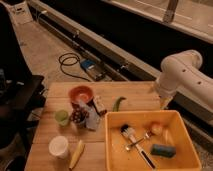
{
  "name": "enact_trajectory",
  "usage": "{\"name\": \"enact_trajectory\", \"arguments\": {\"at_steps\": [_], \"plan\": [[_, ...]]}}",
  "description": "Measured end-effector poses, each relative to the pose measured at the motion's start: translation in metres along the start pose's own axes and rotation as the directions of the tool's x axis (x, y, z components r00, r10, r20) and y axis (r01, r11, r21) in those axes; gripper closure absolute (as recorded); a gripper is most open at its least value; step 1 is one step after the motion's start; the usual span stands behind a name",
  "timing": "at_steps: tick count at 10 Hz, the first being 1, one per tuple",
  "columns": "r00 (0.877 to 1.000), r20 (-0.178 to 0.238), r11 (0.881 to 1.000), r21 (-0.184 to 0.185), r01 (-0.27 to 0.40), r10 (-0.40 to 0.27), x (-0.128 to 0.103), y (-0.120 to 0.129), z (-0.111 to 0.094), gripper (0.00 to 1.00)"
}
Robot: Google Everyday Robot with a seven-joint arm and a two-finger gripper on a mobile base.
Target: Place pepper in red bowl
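Observation:
The pepper [118,104], slim, curved and dark green, lies on the wooden table [135,92] just behind the yellow bin. The red bowl [80,93] stands to its left near the table's back edge and looks empty. My white arm [184,75] reaches in from the right and bends down at the table's right edge. My gripper [165,103] is at the arm's lower end, right of the pepper and apart from it, beside the bin's back right corner. It holds nothing that I can see.
A large yellow bin [114,145] at the front right holds a brush, a sponge and a small orange item. A light-green cup [62,117], a dark cup and packets [87,116], a white cup [58,146] and a pale yellow corn-like item [76,153] stand left of it.

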Motion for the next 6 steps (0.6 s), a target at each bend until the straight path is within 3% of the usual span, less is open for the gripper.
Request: {"name": "enact_trajectory", "arguments": {"at_steps": [1, 2, 6], "plan": [[0.998, 0.011, 0.998, 0.009, 0.064, -0.065, -0.0096, -0.0138, 0.0010, 0.35], [0.996, 0.016, 0.996, 0.014, 0.087, -0.087, -0.0134, -0.0189, 0.0015, 0.35], [0.995, 0.015, 0.995, 0.017, 0.099, -0.100, -0.0149, -0.0214, 0.0022, 0.35]]}}
